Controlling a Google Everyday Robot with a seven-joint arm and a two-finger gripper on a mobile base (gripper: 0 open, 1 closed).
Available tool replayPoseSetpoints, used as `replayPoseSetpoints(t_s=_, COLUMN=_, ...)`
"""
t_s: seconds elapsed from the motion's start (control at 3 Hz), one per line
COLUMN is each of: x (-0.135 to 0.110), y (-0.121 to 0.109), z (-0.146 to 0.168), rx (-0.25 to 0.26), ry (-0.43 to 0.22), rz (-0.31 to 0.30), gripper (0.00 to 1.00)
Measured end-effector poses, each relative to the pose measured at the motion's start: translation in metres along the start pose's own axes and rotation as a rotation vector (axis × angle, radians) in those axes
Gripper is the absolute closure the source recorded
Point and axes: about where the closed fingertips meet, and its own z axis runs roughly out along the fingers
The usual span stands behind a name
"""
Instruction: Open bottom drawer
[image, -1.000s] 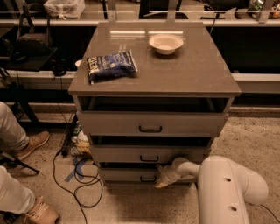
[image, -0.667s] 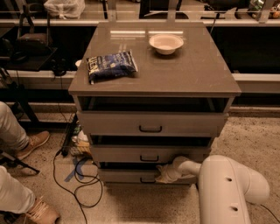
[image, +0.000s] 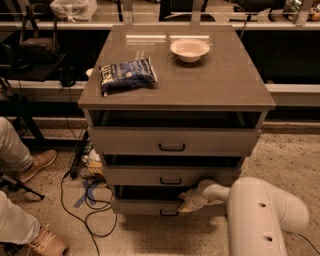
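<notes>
Three drawers (image: 172, 141), one hand (image: 189, 202) at bottom drawer (image: 142, 206)

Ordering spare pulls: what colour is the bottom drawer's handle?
Black; the handle shows in the camera view. The gripper sits at the bottom drawer's top edge.

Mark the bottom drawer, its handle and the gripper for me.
bottom drawer (image: 140, 207), camera view, left part of its front.
handle (image: 169, 213), camera view, middle of the loop.
gripper (image: 185, 206), camera view, its tip, at the drawer's top edge.
</notes>
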Motion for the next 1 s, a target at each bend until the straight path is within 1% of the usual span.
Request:
replayPoseSetpoints(t_s=0.33, x=0.000, y=0.000, z=0.000, rx=0.000, ry=0.000, rz=0.000, gripper=1.00)
replayPoseSetpoints(t_s=0.67, x=0.007, y=0.014, z=0.002, rx=-0.007, ry=-0.012, rz=0.021, gripper=1.00)
replayPoseSetpoints(t_s=1.0, x=0.006, y=0.014, z=0.000, rx=-0.007, ry=-0.012, rz=0.021, gripper=1.00)
